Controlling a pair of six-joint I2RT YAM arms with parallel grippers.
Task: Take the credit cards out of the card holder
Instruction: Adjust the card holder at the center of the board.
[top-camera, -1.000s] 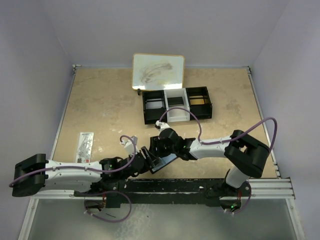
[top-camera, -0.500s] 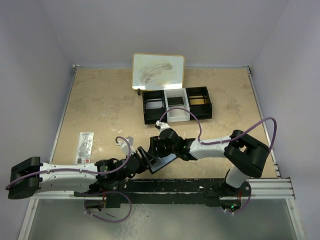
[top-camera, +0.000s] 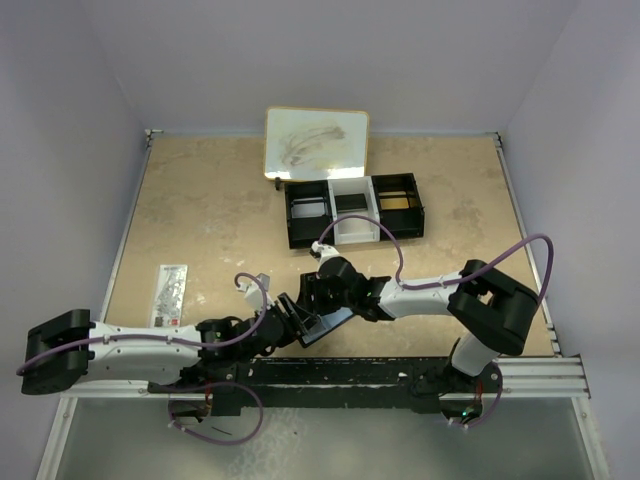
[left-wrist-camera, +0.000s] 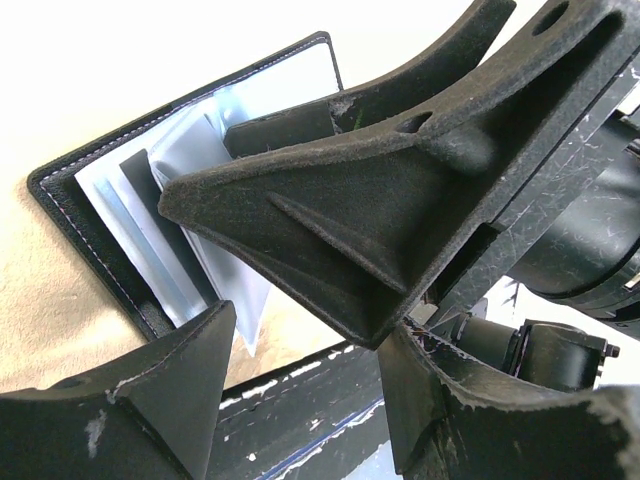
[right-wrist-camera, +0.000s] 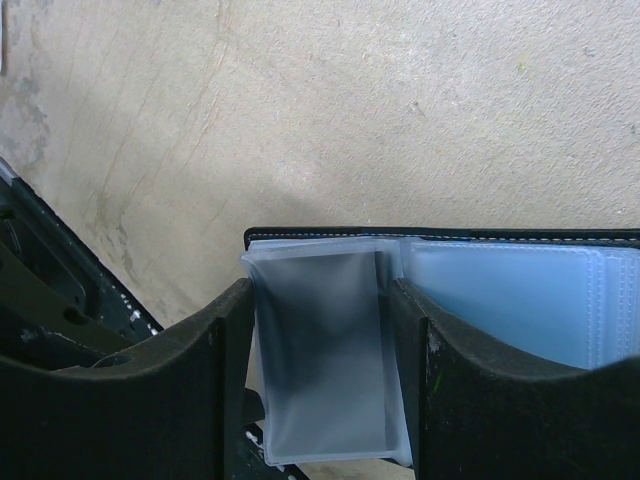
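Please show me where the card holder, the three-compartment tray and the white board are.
card holder (right-wrist-camera: 520, 300): right wrist view, on its grey-blue inner pocket.
three-compartment tray (top-camera: 356, 236): top external view, near wall of the middle compartment.
white board (top-camera: 317, 143): top external view, middle of its smudged face.

Card holder (left-wrist-camera: 65, 205) of black stitched leather-like skin — glossy translucent plastic pockets (right-wrist-camera: 500, 300) — matt, mottled beige table (right-wrist-camera: 350, 100)

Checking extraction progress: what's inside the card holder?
Open card holder shows pale blue plastic sleeves; one frosted sleeve, dark shape inside, sits between the right end effector fingers. Whether that's a card can't be told; other pockets' contents hidden.
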